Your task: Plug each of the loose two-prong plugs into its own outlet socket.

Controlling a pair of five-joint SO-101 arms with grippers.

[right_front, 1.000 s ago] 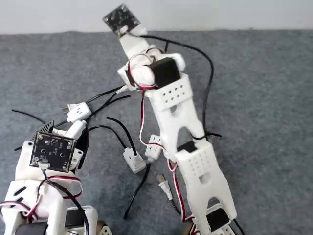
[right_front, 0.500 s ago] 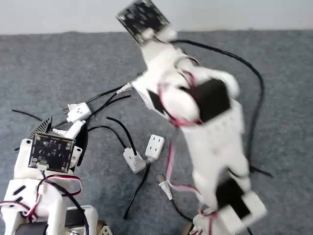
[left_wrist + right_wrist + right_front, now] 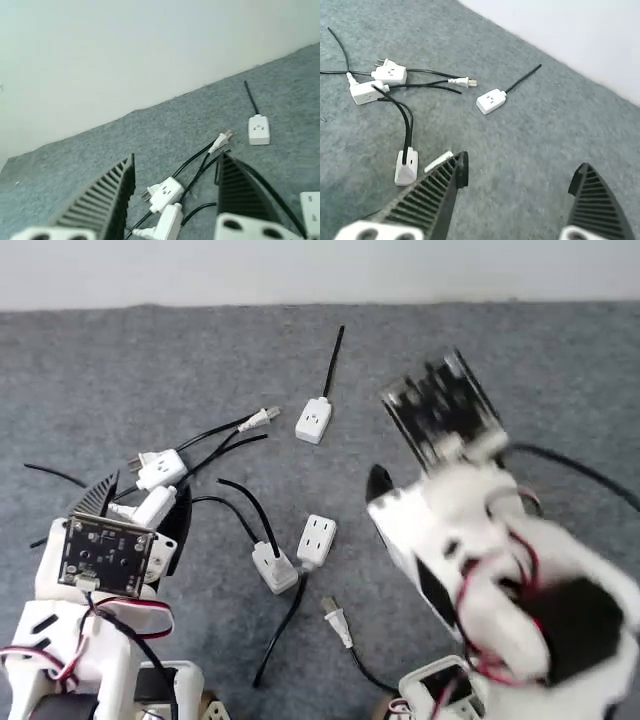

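Observation:
Several white outlet sockets and two-prong plugs with black cords lie on the grey carpet. One socket point(image 3: 312, 421) point(image 3: 491, 101) with a short cord lies at the back, and a loose plug point(image 3: 262, 418) point(image 3: 220, 141) lies just left of it. Another loose plug point(image 3: 335, 620) lies near the front. A bare socket point(image 3: 318, 540) sits mid-table beside a socket point(image 3: 275, 568) with a black cord plugged in. My left gripper point(image 3: 176, 159) point(image 3: 140, 502) is open over two white sockets point(image 3: 162, 192) at the left. My right gripper point(image 3: 522, 165) hangs open above the carpet, holding nothing.
The right arm point(image 3: 480, 560) is folded back at the front right. Black cords point(image 3: 225, 440) cross between the left sockets and the back plug. A pale wall point(image 3: 320, 270) borders the carpet's far edge. Bare carpet point(image 3: 520, 360) stretches at the back right.
The right arm has swung back from the far middle of the table to the front right, uncovering the back socket. The left arm has stayed put.

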